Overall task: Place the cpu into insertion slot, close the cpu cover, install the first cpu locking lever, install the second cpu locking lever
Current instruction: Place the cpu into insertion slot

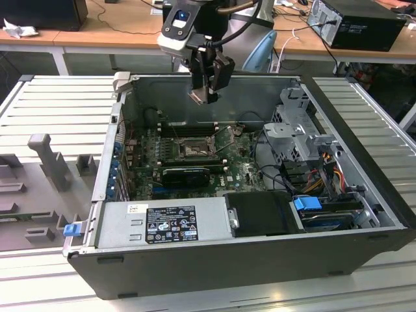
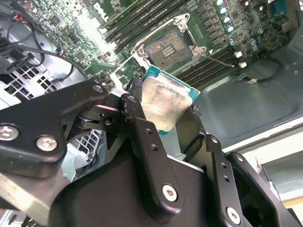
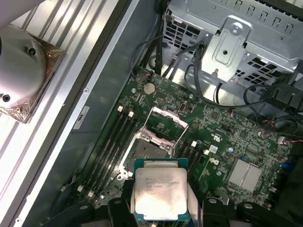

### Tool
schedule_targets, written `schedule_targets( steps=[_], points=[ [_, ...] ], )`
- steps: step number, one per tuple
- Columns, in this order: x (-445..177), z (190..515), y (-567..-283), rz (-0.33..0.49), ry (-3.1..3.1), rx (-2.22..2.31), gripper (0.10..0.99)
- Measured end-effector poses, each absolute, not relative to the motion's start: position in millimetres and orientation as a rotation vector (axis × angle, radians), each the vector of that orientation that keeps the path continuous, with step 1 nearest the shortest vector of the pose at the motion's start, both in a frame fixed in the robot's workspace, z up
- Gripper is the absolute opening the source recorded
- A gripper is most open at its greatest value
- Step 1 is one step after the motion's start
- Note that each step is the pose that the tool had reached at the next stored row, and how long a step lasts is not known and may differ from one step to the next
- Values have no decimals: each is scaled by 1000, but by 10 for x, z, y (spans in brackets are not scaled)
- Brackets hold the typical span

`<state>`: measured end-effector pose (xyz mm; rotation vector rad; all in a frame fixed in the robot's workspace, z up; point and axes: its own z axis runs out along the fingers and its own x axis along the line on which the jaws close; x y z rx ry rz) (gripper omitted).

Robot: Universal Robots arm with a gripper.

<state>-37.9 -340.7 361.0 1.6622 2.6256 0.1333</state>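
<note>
The arm points down over the open computer case (image 1: 214,266), with the claw (image 1: 207,96) well above the green motherboard (image 1: 240,172). Its black fingers (image 2: 142,127) are clamped on opposite edges of the cpu (image 2: 164,101), a flat square with a dull silver face. The first wrist view shows the dark insertion slot (image 3: 144,150) below the cpu, with the silver cpu cover (image 3: 165,124) swung open beside it. The exterior view shows the case on a ribbed grey worktop (image 1: 58,104).

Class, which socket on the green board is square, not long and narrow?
The insertion slot, silver-edged, between two banks of long black memory slots. The gripper holds the cpu above the board.
</note>
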Motion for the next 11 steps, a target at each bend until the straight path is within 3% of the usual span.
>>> schedule_targets(
  steps=[11],
  points=[
    [-379,3609,-3407,132,2581,1727,529]
  ],
)
